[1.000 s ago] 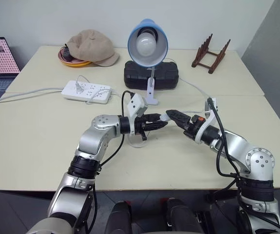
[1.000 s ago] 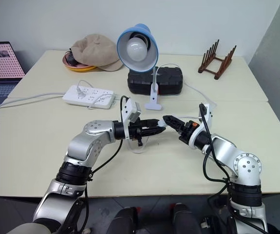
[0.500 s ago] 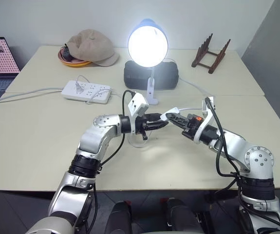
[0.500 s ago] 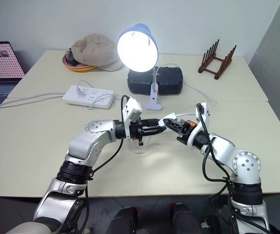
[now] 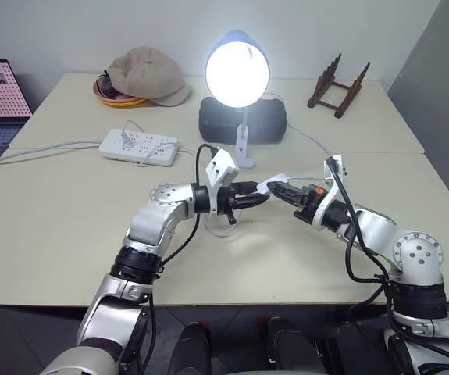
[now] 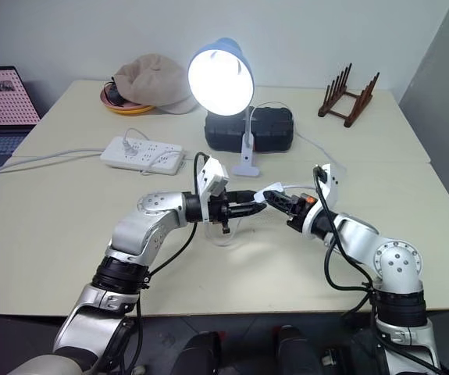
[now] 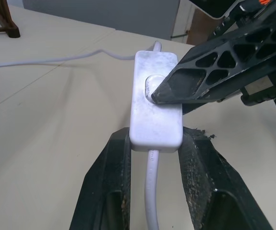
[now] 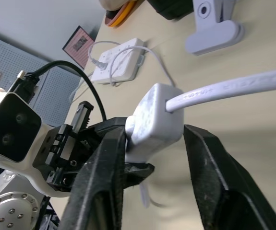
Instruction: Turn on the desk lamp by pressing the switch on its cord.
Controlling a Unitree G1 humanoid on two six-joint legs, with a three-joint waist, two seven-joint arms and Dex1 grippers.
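Desk lamp (image 5: 237,72) lit. Left gripper (image 7: 150,158) clenched on switch (image 7: 155,103); right gripper (image 8: 152,143) parted around it, one fingertip (image 7: 162,95) on rocker.

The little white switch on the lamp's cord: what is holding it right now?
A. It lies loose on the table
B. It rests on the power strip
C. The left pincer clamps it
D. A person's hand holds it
C: the left pincer grips the switch between its two black fingers, while a right pincer fingertip presses its button.
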